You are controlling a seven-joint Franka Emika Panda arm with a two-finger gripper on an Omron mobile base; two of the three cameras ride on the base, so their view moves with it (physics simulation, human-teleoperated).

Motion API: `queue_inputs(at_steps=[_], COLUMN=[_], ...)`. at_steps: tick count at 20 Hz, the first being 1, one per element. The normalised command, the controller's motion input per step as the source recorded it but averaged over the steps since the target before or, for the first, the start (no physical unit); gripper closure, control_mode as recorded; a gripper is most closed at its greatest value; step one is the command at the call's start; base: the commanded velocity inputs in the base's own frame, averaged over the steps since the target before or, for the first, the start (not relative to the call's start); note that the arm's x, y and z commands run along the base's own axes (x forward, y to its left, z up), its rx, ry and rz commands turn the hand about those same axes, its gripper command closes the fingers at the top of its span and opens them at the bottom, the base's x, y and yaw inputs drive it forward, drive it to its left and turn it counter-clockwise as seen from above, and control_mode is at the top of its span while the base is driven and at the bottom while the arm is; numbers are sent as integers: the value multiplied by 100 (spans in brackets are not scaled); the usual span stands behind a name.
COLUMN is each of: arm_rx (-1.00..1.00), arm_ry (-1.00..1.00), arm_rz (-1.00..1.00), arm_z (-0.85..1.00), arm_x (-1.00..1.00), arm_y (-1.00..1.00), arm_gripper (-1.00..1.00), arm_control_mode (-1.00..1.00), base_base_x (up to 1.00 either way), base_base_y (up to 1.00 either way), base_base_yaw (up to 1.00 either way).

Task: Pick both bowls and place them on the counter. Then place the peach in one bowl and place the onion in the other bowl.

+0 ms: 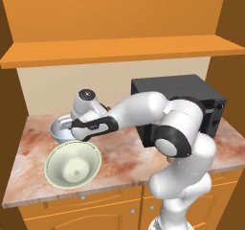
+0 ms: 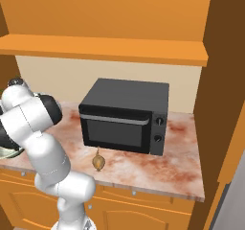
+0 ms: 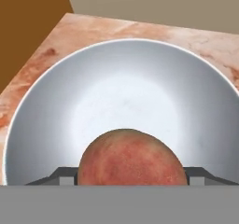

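Gripper point(image 3: 126, 183) pinching your peach point(image 3: 133, 157) | arm stretched left, hand above white bowl point(image 3: 60, 125) | cream bowl point(image 1: 72, 165) beside.

Two bowls, one white point(image 1: 59, 128) and one cream point(image 1: 72, 164), one peach point(image 3: 133, 158), one onion point(image 2: 98, 162), one black microwave point(image 2: 125, 115), one marbled surface point(image 2: 162, 169), one wooden shelf point(image 1: 119, 49)

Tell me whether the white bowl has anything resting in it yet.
Empty so far. In the hand view the white bowl shows a bare interior; the peach sits between the fingers above it, not resting inside.
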Motion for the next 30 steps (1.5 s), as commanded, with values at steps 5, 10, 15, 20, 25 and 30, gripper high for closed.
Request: queue_inputs(at_steps=[5,10,15,20,25,30], arm_rx=[-3,-2,-4,-7,-6,-2], arm_ry=[6,8,7,4,6,7], arm_rz=[3,2,1,1,2,2], arm_z=[-11,-1,-5,-14,-20,-18], arm_x=[24,21,17,16,8,3], arm_y=[6,10,10,12,11,10], arm_gripper=[100,100,100,100,100,100], arm_control_mode=[-100,-100,-100,-100,-100,-100], base_base_x=[0,0,0,0,0,0], base_base_y=[0,0,0,0,0,0], base_base_yaw=[0,0,0,0,0,0])
